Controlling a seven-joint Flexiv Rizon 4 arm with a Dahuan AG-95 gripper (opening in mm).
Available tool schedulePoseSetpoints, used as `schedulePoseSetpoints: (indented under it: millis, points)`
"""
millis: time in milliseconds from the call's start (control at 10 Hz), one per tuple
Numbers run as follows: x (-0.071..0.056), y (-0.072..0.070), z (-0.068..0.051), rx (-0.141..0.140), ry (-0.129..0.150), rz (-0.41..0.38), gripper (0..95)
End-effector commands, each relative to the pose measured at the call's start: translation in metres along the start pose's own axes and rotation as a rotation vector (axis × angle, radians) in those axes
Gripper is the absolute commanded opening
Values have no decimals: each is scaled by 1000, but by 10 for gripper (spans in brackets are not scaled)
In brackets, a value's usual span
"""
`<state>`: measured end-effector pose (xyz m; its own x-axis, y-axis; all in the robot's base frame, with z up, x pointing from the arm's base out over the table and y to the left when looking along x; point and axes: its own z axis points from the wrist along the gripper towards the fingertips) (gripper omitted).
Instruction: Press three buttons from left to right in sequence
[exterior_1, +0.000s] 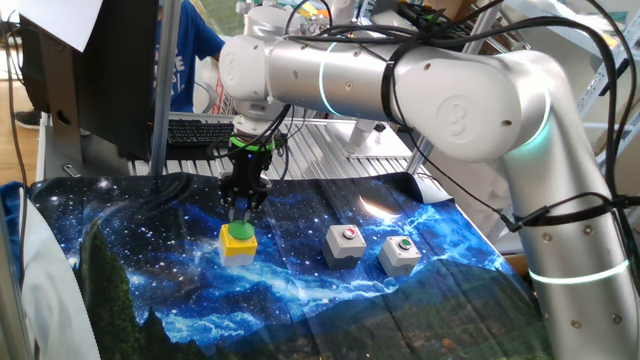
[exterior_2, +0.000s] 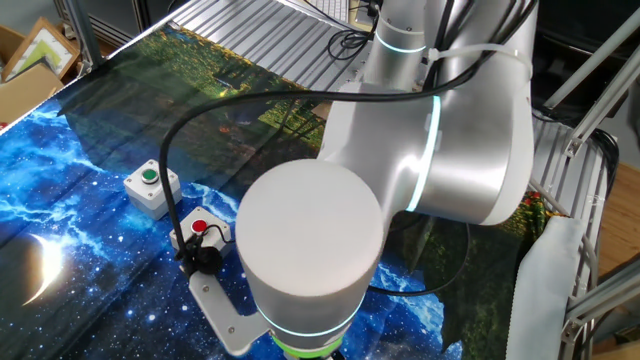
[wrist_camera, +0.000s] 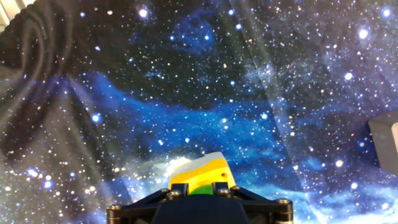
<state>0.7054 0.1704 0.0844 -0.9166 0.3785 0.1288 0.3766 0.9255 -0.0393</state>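
Observation:
Three button boxes stand in a row on the starry cloth. The yellow box with the green dome cap is at the left. The grey box with the red button is in the middle. The grey box with the green button is at the right. My gripper points straight down, right over the green dome, at or just above its top. In the hand view the yellow box sits directly under the gripper. The other fixed view shows the red-button box and the green-button box. The arm hides the yellow box there.
The galaxy-print cloth covers the table. A metal grille and a keyboard lie behind it. The big white arm spans the right side above the grey boxes. A grey box edge shows at right in the hand view.

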Motion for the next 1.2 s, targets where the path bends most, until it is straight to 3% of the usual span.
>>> schedulePoseSetpoints:
  millis: [100, 400, 700, 800, 1200]
  points:
    - [10, -8, -11, -20, 8, 4, 190]
    - [32, -21, -33, -37, 9, 8, 190]
    - [36, -26, -36, -43, 12, -26, 190]
    - [37, -27, -37, -41, 11, -42, 380]
    - [42, -34, -41, -40, 15, -107, 380]
